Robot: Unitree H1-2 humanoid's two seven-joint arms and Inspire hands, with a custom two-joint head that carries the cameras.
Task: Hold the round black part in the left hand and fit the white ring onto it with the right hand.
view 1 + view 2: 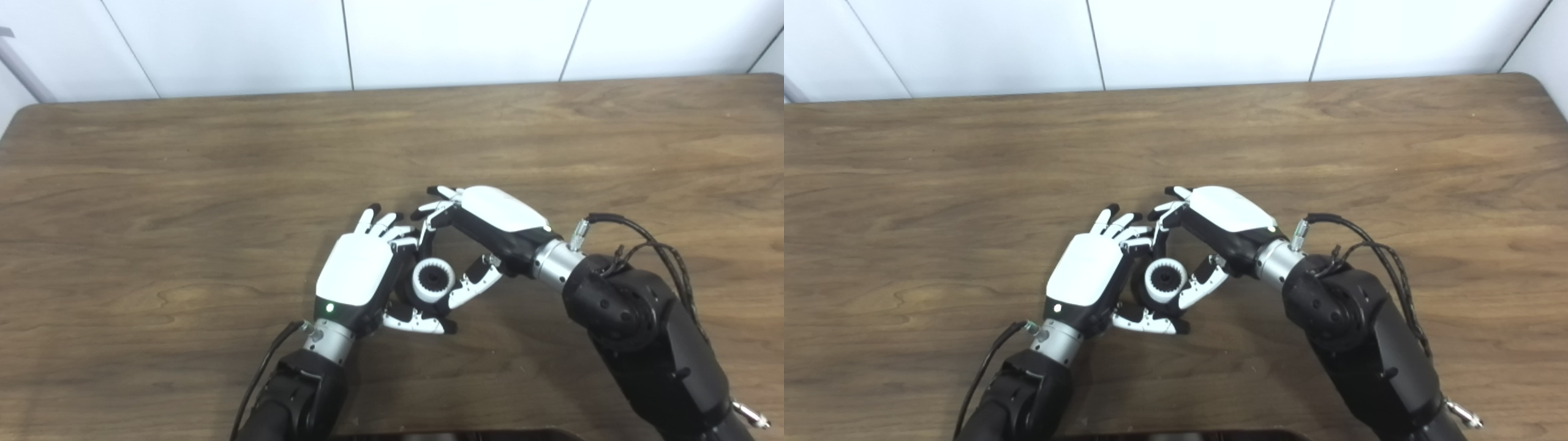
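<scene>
White wall panels stand behind your brown wooden bench (pixel 184 184), which carries nothing else you can see apart from a dark edge at the near side. Take the white ring (pixel 433 280) as your landmark: it sits near the middle of the bench, toward you, and looks already seated around the round black part (pixel 433 280), whose toothed dark centre shows through it. To the ring's left, your left hand (pixel 358 269) is clamped on the black part, fingers curled behind it and thumb passing under. To the ring's right, your right hand (pixel 484 226) arches over it; its thumb touches the ring's right edge and its fingers (pixel 429 214) reach past the top, so it seems lightly closed on the ring.

Your risk, I judge, is a tilted ring: uneven thumb pressure could jam it or pop it off. A loosened left grip could let the part twist.

No brand, label or writing is readable.
</scene>
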